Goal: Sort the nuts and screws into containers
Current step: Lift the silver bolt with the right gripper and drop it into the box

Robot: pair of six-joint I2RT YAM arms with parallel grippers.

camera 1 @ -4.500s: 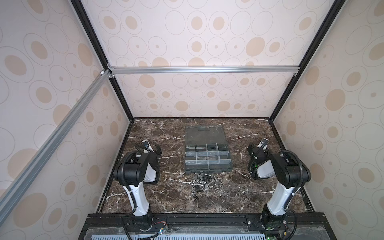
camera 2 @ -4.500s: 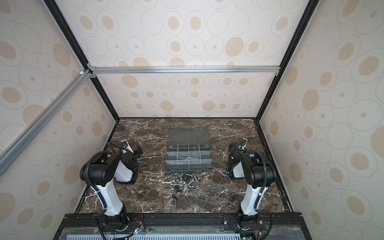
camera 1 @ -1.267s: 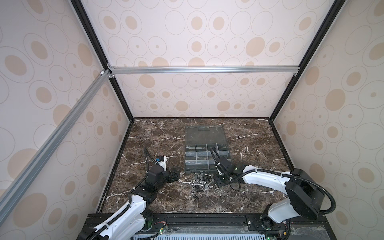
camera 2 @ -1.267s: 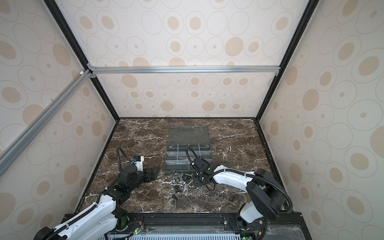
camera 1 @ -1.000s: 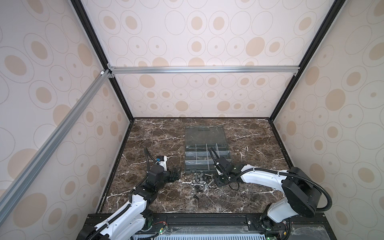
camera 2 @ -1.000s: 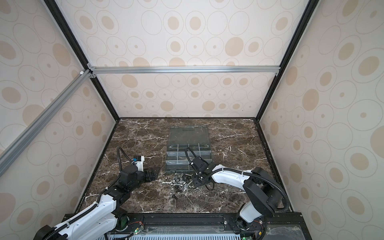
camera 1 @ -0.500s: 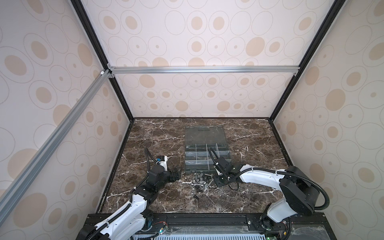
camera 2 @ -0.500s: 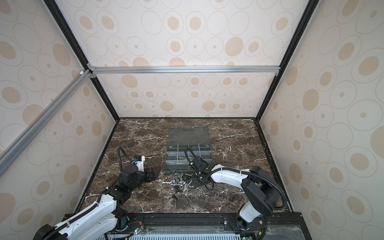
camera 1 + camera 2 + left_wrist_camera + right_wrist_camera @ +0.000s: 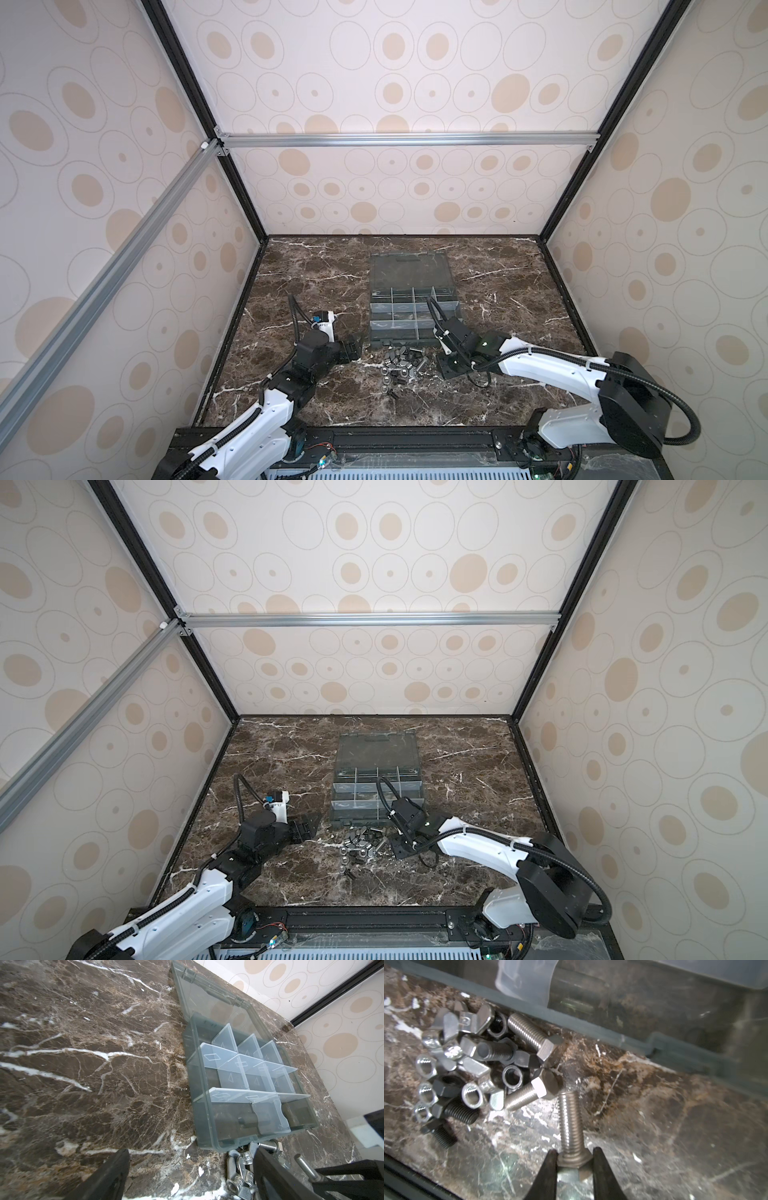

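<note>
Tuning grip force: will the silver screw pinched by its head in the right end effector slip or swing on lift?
The right end effector grips the silver screw only at its hex head, shaft cantilevered: may pivot. Smooth metal flats: probably slippery. Solid metal: likely heavy for size.

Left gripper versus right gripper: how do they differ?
The left gripper is wide open and empty; the right gripper is closed on the head of a silver screw. The left gripper sits left of the pile, the right gripper on its right. Both have black fingers.

Top views high, angled down, wrist views close, sharing screws (image 9: 527, 1031)
</note>
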